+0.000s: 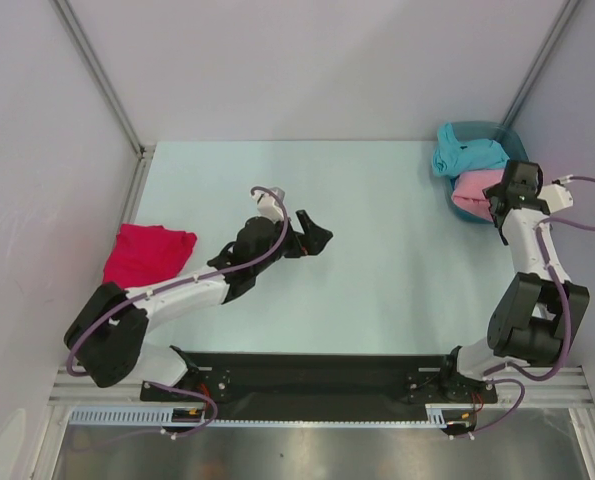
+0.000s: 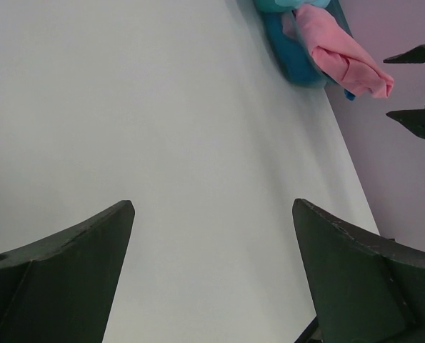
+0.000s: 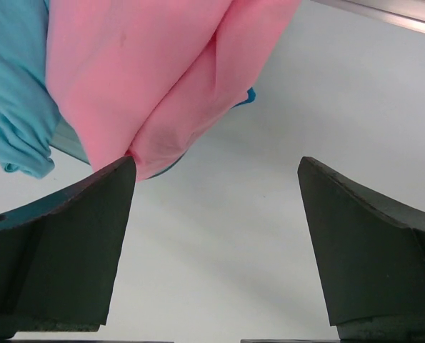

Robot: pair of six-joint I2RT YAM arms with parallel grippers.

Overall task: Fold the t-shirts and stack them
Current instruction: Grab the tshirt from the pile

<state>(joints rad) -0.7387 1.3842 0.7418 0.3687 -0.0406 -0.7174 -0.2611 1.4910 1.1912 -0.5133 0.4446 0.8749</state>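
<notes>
A crimson-magenta t-shirt [image 1: 149, 254] lies folded at the table's left edge. A light pink t-shirt [image 1: 475, 192] and a turquoise t-shirt [image 1: 467, 155] hang bunched out of the teal tub [image 1: 487, 130] at the far right. My left gripper [image 1: 315, 240] is open and empty over the bare middle of the table [image 2: 212, 214]. My right gripper [image 1: 496, 212] is open and empty just beside the pink shirt; in the right wrist view [image 3: 216, 171] the pink shirt [image 3: 162, 71] hangs above the left finger, with the turquoise shirt [image 3: 16, 86] left of it.
The left wrist view shows the tub [image 2: 291, 61] with the pink shirt [image 2: 341, 53] spilling over it and the right gripper's fingertips [image 2: 412, 53] at the far right. Grey walls enclose the table on three sides. A black rail [image 1: 317, 375] runs along the near edge.
</notes>
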